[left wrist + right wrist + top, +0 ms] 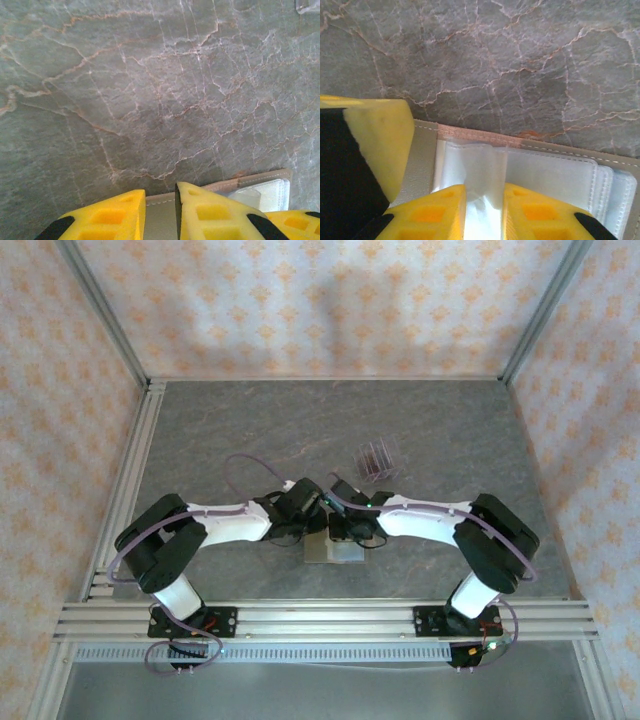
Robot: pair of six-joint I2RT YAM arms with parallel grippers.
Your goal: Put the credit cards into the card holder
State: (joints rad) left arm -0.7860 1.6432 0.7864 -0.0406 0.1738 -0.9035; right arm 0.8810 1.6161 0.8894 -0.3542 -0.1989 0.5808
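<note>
The card holder [335, 552] lies open on the table between the two arm tips, olive-tan with clear inner sleeves [560, 177]. My left gripper [160, 205] rests low on its tan cover [160, 222], jaws a narrow gap apart with nothing pinched; one of its fingers [380, 140] sits on the cover's left side. My right gripper [484, 200] stands over the sleeves, open, with a raised fold of clear sleeve [485, 165] between its fingers. The maroon credit cards [375, 458] stand in a clear slotted stand, farther back and right of both grippers.
The grey marbled table [250, 430] is framed by aluminium rails [320, 618] in front and patterned walls on the other sides. A corner of the clear stand [307, 6] shows at the top right of the left wrist view.
</note>
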